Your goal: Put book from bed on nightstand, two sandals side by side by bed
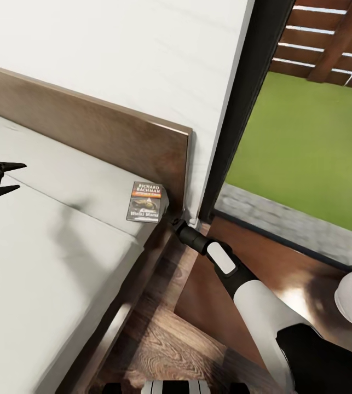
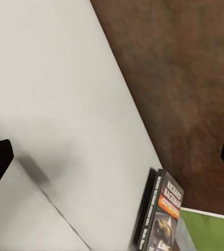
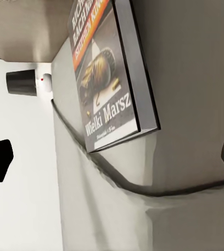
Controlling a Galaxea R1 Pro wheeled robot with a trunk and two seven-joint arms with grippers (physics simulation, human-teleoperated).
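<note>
— Where's the book (image 1: 144, 202)?

— Flat on the bed (image 1: 61, 257), at the corner by the headboard (image 1: 115, 131), long axis toward it. My right pincer (image 1: 174, 221) sits just beside its near corner, jaws spread, empty.

— And the left?

— Left pincer (image 1: 12, 177), open too, is well apart from the book.

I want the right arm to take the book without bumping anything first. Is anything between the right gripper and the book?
Nothing visible is. The book lies flat at the mattress corner beside the headboard, and the right gripper sits just off that corner with its jaws open. In the right wrist view, bare mattress surrounds the book.
</note>
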